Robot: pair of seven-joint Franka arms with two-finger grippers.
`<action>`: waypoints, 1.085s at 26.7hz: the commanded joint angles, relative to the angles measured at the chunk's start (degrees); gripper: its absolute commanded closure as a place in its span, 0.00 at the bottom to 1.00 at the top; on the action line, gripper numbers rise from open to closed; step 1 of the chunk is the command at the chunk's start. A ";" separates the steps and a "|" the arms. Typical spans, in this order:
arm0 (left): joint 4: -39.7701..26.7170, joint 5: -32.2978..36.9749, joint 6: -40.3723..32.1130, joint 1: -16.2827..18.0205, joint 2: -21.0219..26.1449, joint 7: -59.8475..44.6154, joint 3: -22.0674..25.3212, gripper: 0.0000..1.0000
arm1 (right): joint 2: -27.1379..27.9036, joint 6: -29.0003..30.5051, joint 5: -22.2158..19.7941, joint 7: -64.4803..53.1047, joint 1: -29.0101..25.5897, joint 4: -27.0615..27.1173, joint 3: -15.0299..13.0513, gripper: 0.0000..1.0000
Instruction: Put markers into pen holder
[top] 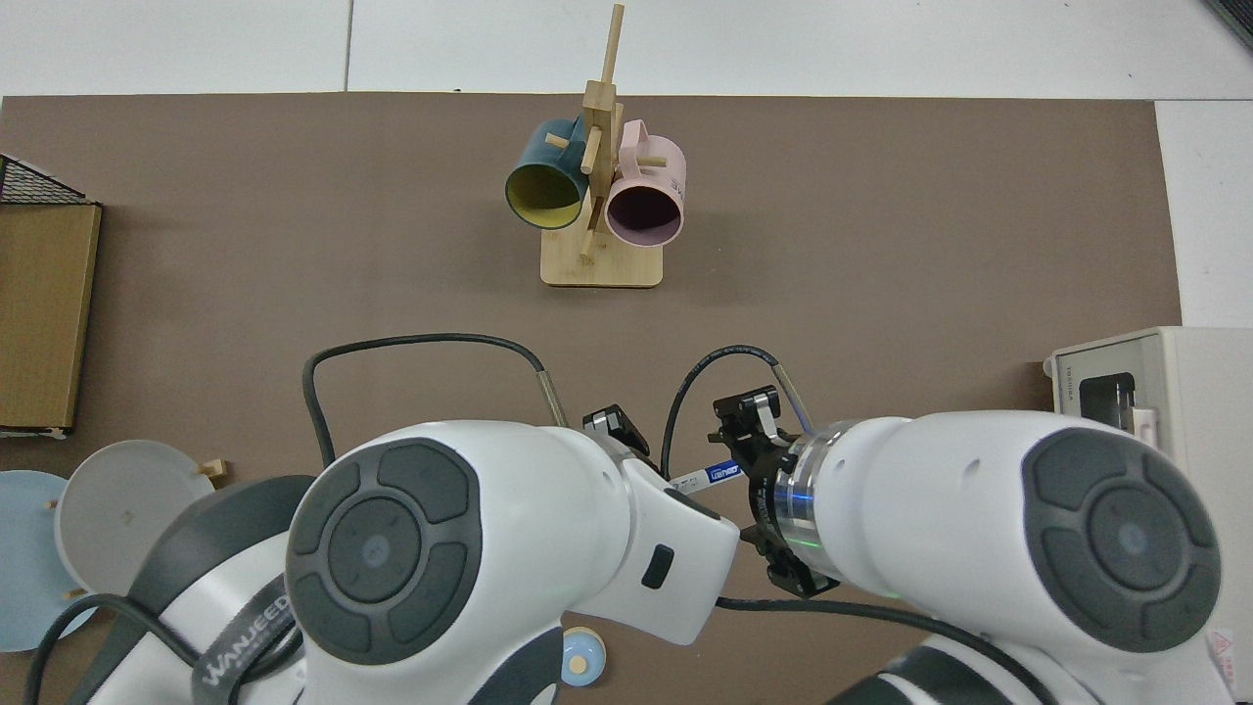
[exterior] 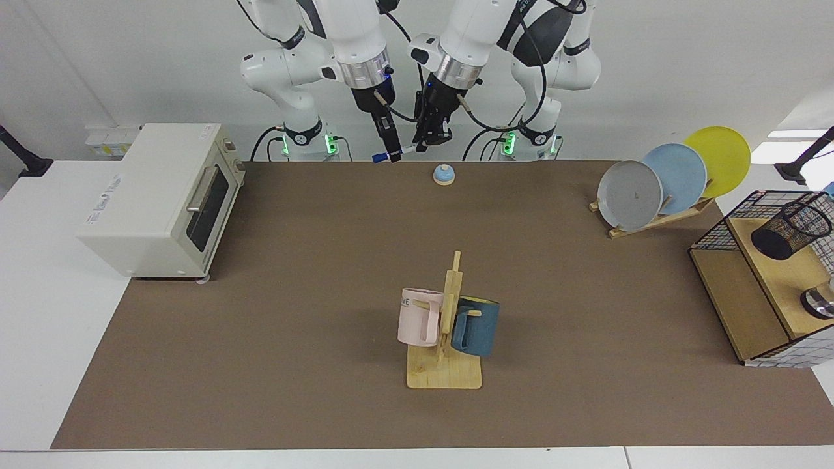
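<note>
Two big white arms fill the bottom of the top view, and their tips come close together. A bit of a white marker [top: 707,478] with a blue mark peeks out between them. The grippers are mostly hidden under the arms. Black cables loop up from both arms.

Higher up on the brown mat [top: 881,215] stands a wooden mug stand [top: 601,264]. A blue mug [top: 544,181] and a pink mug [top: 646,196] hang on it, side by side. A wooden box [top: 39,313] sits at one edge, and a cream oven [top: 1165,382] at the other. A grey plate [top: 122,514] and a light blue plate [top: 24,563] are in the bottom corner. A small blue bell [top: 583,661] shows below the arms.
</note>
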 commanded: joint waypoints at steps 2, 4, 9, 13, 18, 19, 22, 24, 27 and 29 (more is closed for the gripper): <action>-1.19 1.38 0.07 -0.40 -0.92 -2.50 0.31 1.00 | -0.62 -4.47 -0.16 -21.08 -3.36 0.57 -0.12 0.00; -1.10 1.38 -0.63 -0.57 -1.01 -3.29 0.40 1.00 | -0.53 -4.56 -1.48 -27.59 -3.79 0.57 -0.12 0.00; -1.10 1.38 -2.13 -0.66 -1.10 -5.93 0.40 1.00 | -0.36 -4.74 -4.03 -47.27 -7.83 0.65 -0.03 0.00; -1.01 3.92 -2.04 -0.05 -1.01 -6.99 0.49 1.00 | 0.08 -5.44 -4.91 -60.55 -11.43 1.44 -0.03 0.00; -1.01 4.46 -2.13 1.70 -0.92 -6.90 1.02 1.00 | 1.31 -7.55 -7.55 -71.91 -14.08 3.99 0.14 0.00; -1.01 4.81 -2.13 2.32 -0.92 -6.90 1.10 1.00 | 1.57 -7.55 -7.63 -72.96 -14.34 4.52 0.14 0.00; -0.75 7.09 -2.04 3.90 -0.83 -6.81 1.10 1.00 | 2.45 -7.55 -8.42 -75.78 -15.31 5.40 0.14 0.00; -0.75 7.97 -2.21 5.22 -0.83 -6.64 1.10 1.00 | 2.54 -7.64 -8.69 -78.15 -16.01 5.57 0.14 0.00; -0.66 8.85 -3.35 7.15 -0.83 -6.81 1.10 1.00 | 3.94 -7.90 -9.04 -80.70 -16.98 8.11 0.05 0.00; -0.66 9.73 -4.76 8.04 -1.01 -6.90 1.10 1.00 | 6.05 -9.83 -9.22 -81.67 -17.42 11.27 -0.03 0.00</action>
